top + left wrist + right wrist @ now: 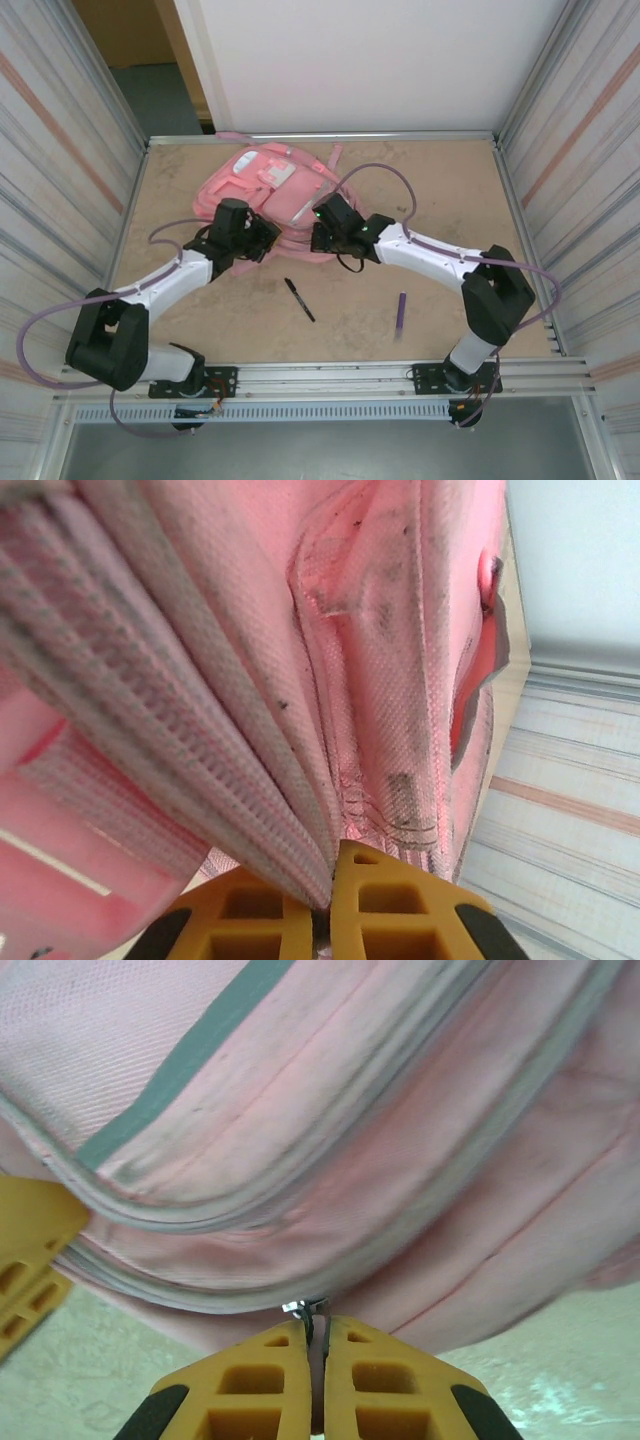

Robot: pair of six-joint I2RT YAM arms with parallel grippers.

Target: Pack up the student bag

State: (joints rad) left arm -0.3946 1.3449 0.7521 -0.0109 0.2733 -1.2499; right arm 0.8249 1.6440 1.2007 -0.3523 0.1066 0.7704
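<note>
The student bag [278,185], a big pink backpack with pale patches, lies at the back middle of the table. My left gripper [262,238] is at its near left edge. In the left wrist view that gripper [325,900] is shut on a fold of the bag's pink fabric [250,680]. My right gripper [318,236] is at the bag's near right edge. In the right wrist view it [318,1335] is shut on a small metal zip pull [300,1308] under the bag's zip line [300,1160].
A black pen [299,299] lies on the table in front of the bag. A purple pen [401,311] lies further right. Striped walls close in the table on both sides. A yellow finger [25,1245] of the other gripper shows at the right wrist view's left edge.
</note>
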